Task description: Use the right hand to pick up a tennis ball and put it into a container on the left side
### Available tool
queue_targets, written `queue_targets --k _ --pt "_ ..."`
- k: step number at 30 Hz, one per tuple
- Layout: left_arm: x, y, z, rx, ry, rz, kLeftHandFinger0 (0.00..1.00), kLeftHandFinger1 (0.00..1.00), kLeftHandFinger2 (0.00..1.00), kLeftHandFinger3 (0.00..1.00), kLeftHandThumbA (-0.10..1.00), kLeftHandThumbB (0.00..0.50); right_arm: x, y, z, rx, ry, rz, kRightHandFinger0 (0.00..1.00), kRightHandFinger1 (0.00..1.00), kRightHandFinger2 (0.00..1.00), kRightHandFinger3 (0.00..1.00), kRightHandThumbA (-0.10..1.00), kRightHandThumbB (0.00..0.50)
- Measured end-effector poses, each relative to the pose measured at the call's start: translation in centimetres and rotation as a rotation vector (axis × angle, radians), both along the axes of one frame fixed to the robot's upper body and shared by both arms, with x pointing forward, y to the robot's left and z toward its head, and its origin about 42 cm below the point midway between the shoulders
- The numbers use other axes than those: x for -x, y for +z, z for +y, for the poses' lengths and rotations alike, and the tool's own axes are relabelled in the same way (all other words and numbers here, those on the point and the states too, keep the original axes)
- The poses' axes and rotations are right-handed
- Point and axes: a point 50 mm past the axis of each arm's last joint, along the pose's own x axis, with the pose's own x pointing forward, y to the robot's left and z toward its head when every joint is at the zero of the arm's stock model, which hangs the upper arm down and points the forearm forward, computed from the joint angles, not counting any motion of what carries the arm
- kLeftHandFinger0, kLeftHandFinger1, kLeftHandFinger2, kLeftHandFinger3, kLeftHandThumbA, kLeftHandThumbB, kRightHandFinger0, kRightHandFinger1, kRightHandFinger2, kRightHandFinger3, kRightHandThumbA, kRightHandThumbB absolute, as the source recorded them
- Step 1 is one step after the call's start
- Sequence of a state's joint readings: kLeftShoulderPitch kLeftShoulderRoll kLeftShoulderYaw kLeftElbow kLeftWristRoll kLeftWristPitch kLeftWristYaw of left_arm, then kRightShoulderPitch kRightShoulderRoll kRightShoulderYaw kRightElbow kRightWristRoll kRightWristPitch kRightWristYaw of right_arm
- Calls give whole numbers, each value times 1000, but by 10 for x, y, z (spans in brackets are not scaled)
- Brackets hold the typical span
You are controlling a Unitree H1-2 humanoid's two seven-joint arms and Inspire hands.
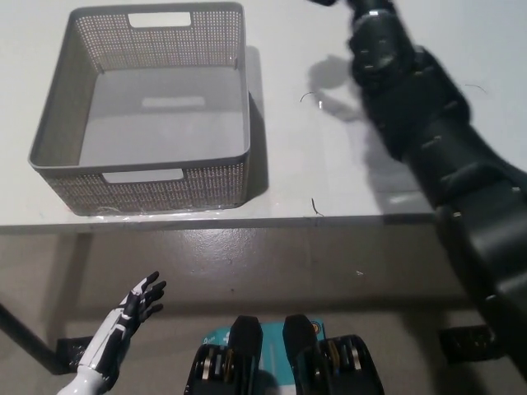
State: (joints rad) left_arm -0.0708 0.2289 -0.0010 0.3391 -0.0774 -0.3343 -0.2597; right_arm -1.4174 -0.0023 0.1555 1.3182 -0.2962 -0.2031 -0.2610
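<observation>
Two hands: the white left hand [136,306] rests low at the picture's lower left, below the desk edge, fingers spread and holding nothing. It looks parked there because the task gives the work to the other side.
Right arm: the black right arm [428,140] rises from the bottom right and reaches diagonally up across the desk [329,189], lifted clear of the surface, to judge by the shadow [329,78] it casts to its left.
Right hand: it lies beyond the top edge of the picture, so I cannot tell whether it is clenched, released or grasping anything.
Tennis ball: not visible anywhere on the desk or in the container. If it is carried, it is out of frame with the right hand, which is a guess only.
Container: the grey perforated basket [62,115] sits on the left part of the desk near its front edge, upright with its mouth open. Its bare floor shows, so nothing has been put in yet.
Arm and basket: well apart, with the arm to the right of the basket's right wall.
Likely reason for the pose: the raised arm fits a carry over the wall, high enough to clear the rim.
Stage: the drop is not yet done.
</observation>
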Motion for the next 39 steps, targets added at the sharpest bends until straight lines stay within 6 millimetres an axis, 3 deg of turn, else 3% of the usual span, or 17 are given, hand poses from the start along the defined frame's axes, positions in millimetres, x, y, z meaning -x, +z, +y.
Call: queue_targets --k 3,4,5,6,7,8,9,10,11,13,16,18,19,27,33,38,39 --pt "0 0 0 -1 0 0 1000 1000 1000 1000 1000 316 9 2 30 14 60 -18 0 306 724 828 -100 134" --pt "0 0 0 -2 0 1 1000 1000 1000 1000 1000 318 11 2 37 15 73 -20 149 488 762 838 -100 138" --pt "0 0 0 -3 0 1 1000 1000 1000 1000 1000 318 14 2 47 17 92 -22 189 491 730 829 -100 138" --pt "1 -1 0 -3 0 2 1000 1000 1000 1000 1000 325 17 2 55 23 107 -25 83 325 715 877 -100 143" --pt "1 -1 0 -3 0 2 1000 1000 1000 1000 1000 320 19 2 61 32 121 -29 376 641 805 882 -100 159" --pt "1 -1 0 -3 0 3 1000 1000 1000 1000 1000 319 23 1 69 47 139 -37 594 689 763 878 -100 154" --pt "1 -1 0 -3 0 4 1000 1000 1000 1000 1000 322 26 -1 76 65 156 -43 523 538 762 864 -100 150" --pt "1 -2 0 -4 0 5 1000 1000 1000 1000 1000 322 28 -3 81 79 167 -46 178 206 695 833 -100 144" --pt "2 -2 0 -5 0 6 1000 1000 1000 1000 1000 321 30 -5 85 90 176 -47 7 122 796 854 -100 143" --pt "3 -3 0 -5 0 9 1000 1000 1000 1000 1000 311 35 -9 96 121 198 -48 0 158 808 879 -100 139" --pt "5 -4 0 -6 0 13 1000 1000 1000 1000 1000 317 39 -15 106 156 216 -45 0 186 762 785 -100 161" --pt "5 -4 0 -6 0 13 1000 1000 1000 1000 1000 323 42 -19 111 176 226 -44 0 320 795 873 -100 161" --pt "5 -4 0 -6 0 13 1000 1000 1000 1000 1000 323 44 -22 115 199 234 -45 0 344 799 871 -100 164" --pt "4 -4 0 -5 0 12 1000 1000 1000 1000 1000 332 50 -49 120 305 249 -22 0 451 877 976 -100 166" --pt "4 -4 0 -6 -1 11 1000 1000 1000 1000 1000 333 53 -67 120 398 246 -9 3 497 913 898 -100 169" --pt "4 -3 0 -6 -2 10 1000 1000 1000 1000 1000 329 55 -80 120 451 245 24 19 436 726 656 -100 183" --pt "4 -3 0 -6 -2 9 1000 1000 1000 1000 1000 338 55 -81 120 461 247 34 98 465 710 653 -100 204"
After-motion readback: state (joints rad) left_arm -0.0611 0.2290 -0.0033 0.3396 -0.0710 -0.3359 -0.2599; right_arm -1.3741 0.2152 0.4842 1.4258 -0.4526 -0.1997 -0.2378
